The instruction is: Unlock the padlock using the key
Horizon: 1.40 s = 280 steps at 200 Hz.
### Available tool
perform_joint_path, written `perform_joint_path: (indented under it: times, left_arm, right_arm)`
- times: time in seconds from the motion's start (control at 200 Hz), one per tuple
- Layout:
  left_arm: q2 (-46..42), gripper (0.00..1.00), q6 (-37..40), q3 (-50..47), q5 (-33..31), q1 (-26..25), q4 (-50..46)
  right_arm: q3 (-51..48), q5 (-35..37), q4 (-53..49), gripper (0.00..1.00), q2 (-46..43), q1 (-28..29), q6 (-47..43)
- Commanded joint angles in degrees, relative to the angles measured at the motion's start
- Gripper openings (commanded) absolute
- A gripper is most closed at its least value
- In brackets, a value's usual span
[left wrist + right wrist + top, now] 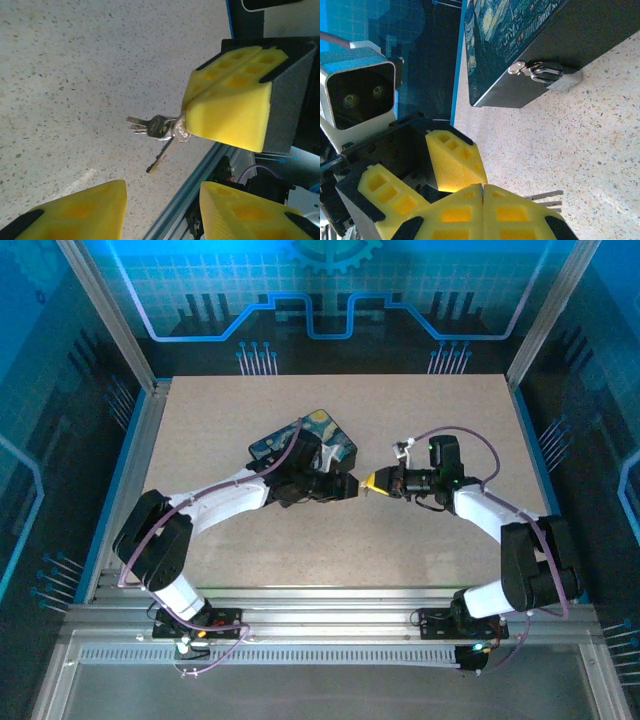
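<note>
Right pincer [482,200] is clenched tight on the key bunch [159,127], blades poking out sideways over the speckled beige bench [450,410]. Left pincer [162,189] faces it nose to nose, released, yellow pads spread with nothing between them. Just beyond, the dark night-sky box [520,45] lies on the bench, and the small silver padlock [561,79] hangs from the hasp on its side wall, down at bench level. Aluminium rails [300,610] frame the bench. Blue-lit panels [330,290] with circuit lines close off the back.

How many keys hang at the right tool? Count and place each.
3. Upper key and lower key stick out sideways from the right tool; third key dangles below. Others may be hidden.
</note>
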Motion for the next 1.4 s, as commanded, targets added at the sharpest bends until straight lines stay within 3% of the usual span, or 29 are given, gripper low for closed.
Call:
perform_joint_path:
  times: [0.0, 0.47, 0.865, 1.015, 1.211, 1.396]
  left_arm:
    - [1.1, 0.43, 1.13, 1.49, 2.82, 0.23, 1.55]
    - [2.0, 0.33, 0.86, 2.27, 2.46, 0.63, 1.63]
    - [2.18, 0.03, 4.97, 3.22, 3.24, 2.0, -2.44]
    - [3.53, 0.01, 12.57, 6.94, 5.92, 3.03, -10.49]
    - [5.17, 0.02, 21.87, 10.09, 12.01, 3.24, -18.03]
    - [6.45, 0.02, 24.67, 11.69, 15.06, 3.28, -20.22]
  right_arm:
    - [0.18, -1.65, 2.41, 0.0, 0.86, 0.37, 1.38]
    - [0.84, -2.18, 2.99, 0.0, 2.35, 2.48, 1.55]
    - [2.49, -2.67, -0.52, 0.0, 3.85, 3.16, -1.92]
    - [3.85, -2.22, -4.82, 0.24, 3.79, 1.01, -6.07]
    - [6.69, -5.31, -7.88, 0.27, 4.23, -0.94, -12.94]
    - [7.26, -10.07, -8.17, 0.28, 4.73, -1.06, -18.43]
